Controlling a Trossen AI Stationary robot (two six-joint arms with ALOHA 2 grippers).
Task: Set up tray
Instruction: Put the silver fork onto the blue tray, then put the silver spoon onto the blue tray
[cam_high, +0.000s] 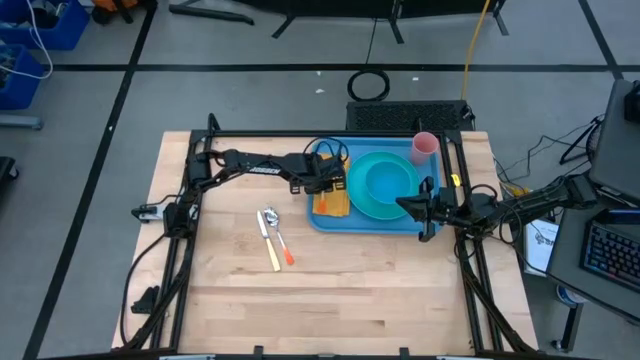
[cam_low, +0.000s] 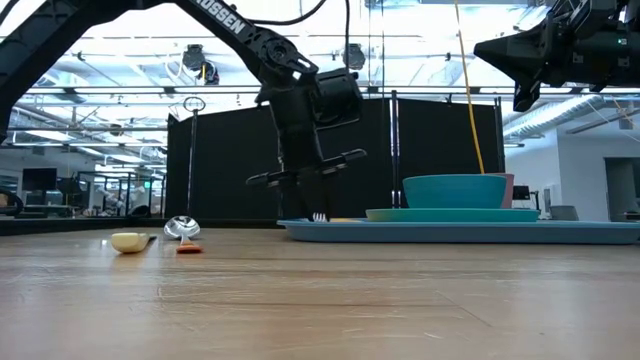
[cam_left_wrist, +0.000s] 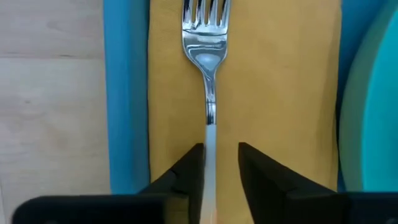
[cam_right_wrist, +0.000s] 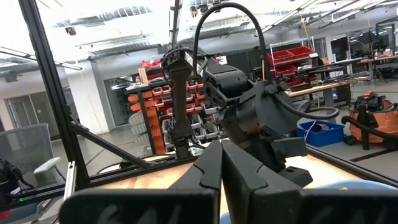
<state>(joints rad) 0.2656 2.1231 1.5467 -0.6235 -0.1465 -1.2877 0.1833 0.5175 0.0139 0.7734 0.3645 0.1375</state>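
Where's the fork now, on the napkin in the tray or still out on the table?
In the tray. The fork lies flat along the yellow napkin, beside the plate, the left hand straddling its handle with fingers parted.

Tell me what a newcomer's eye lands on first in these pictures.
The blue tray at the table's right half draws the eye, holding a turquoise plate with a bowl on it and a pink cup at its far corner. At the tray's left side, the left end effector hangs over a fork lying on a yellow napkin, fingers parted around the handle. A spoon waits on the bare wood.
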